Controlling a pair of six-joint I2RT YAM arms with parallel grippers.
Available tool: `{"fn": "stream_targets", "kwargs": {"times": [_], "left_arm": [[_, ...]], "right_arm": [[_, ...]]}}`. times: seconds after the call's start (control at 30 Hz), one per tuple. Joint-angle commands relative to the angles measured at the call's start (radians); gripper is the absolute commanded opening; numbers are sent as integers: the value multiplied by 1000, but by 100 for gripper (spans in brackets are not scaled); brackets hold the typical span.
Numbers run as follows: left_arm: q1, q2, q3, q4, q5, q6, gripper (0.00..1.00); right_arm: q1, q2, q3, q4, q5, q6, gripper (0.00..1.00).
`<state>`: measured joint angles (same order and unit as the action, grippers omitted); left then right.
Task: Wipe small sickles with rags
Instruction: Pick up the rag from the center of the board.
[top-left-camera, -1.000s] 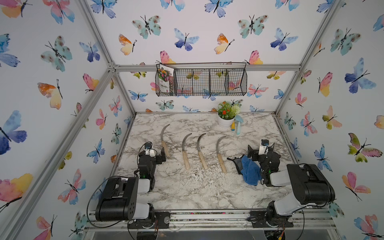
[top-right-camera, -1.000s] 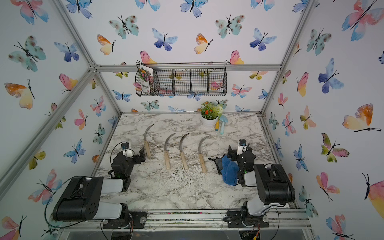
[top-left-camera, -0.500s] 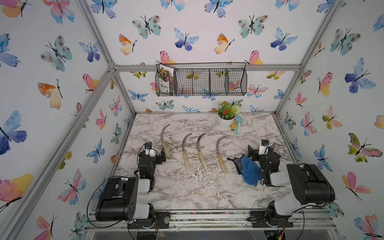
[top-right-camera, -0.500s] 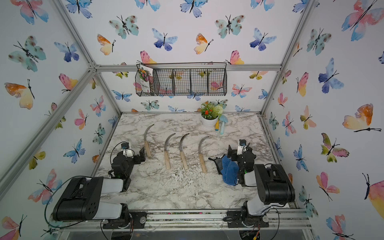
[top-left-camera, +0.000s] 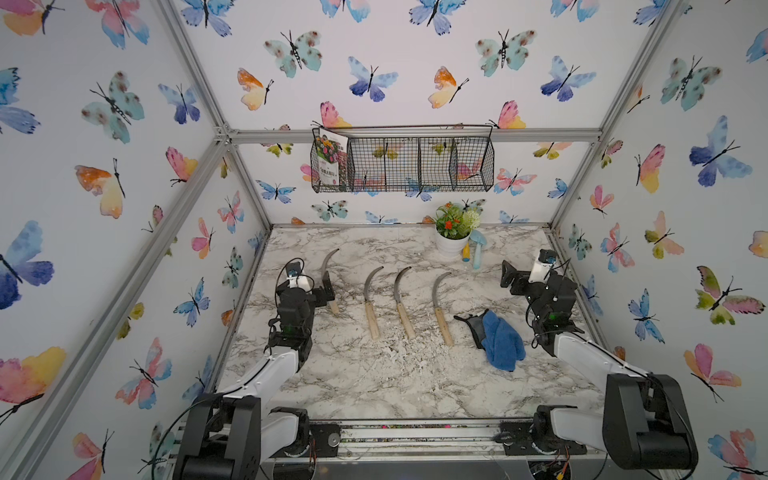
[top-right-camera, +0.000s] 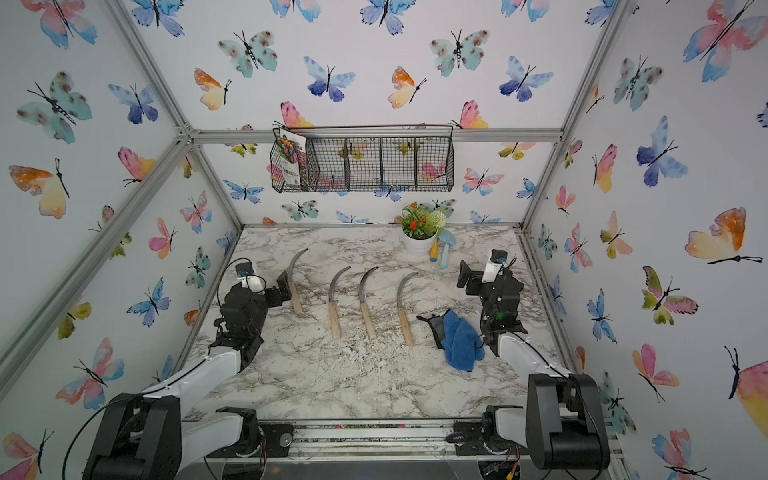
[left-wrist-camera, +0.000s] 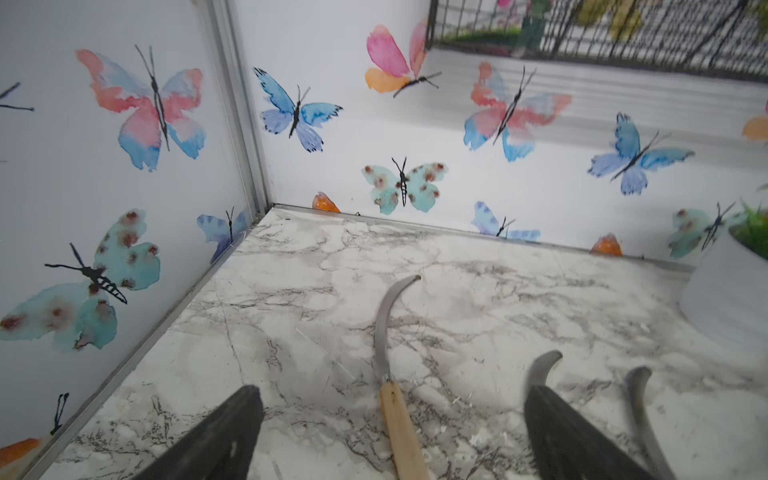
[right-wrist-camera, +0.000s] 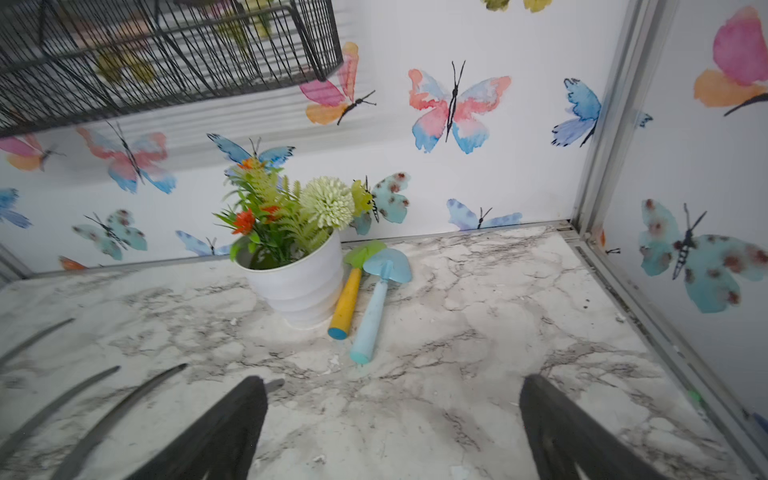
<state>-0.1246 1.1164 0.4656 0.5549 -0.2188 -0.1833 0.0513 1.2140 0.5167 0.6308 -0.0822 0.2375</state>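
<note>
The marble bench (top-left-camera: 374, 386) carries everything, and nothing on it is lifted. I judge the wiping has not yet begun. At the left arm (top-left-camera: 291, 316), the left jaws stand wide and empty astride the wooden handle of the leftmost sickle (left-wrist-camera: 384, 345); whether they touch it I cannot tell. The right arm (top-left-camera: 552, 303) is raised at the far right. The right jaws, likewise spread and holding nothing, face the white flowerpot (right-wrist-camera: 297, 286) and the trowel (right-wrist-camera: 376, 299). The four small sickles (top-left-camera: 401, 297) lie in a row across the middle, blades toward the back wall (top-left-camera: 374, 208), each apart from the next. The rags (top-left-camera: 500, 340) lie crumpled just beside the rightmost handle, nearer the robot's base than the right jaws and apart from them.

Next, I expect, the left jaws should close on that handle, while the right must draw back and drop to pinch the thick blue fold.

The side walls (top-left-camera: 232, 266) run near both arms, and pot and trowel bar the way ahead on the right. Open room is the near part of the bench, before the handles — strewn only with pale crumbs (top-left-camera: 399, 353).
</note>
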Motion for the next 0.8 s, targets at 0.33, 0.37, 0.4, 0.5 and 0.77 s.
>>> {"fn": "stream_targets", "kwargs": {"times": [0.33,0.37,0.4,0.5,0.77], "left_arm": [[17,-433,-229,-313,-259,-490,99],[21,-443,-266,-322,-333,-594,99],[28,-454,-278,-332,-336,-603,99],[28,-457,-312,-289,-320,-525,99],[28,-379,-283,-282,-200,-497,99]], "right_arm": [[1,-219,78,-439,-17,210,98],[2,-250,62,-449,-33,207,98],[1,-277,39,-425,-60,207,98],[1,-339,-37,-338,-75,286,98],[1,-399,-43,-464,-102,323,98]]}}
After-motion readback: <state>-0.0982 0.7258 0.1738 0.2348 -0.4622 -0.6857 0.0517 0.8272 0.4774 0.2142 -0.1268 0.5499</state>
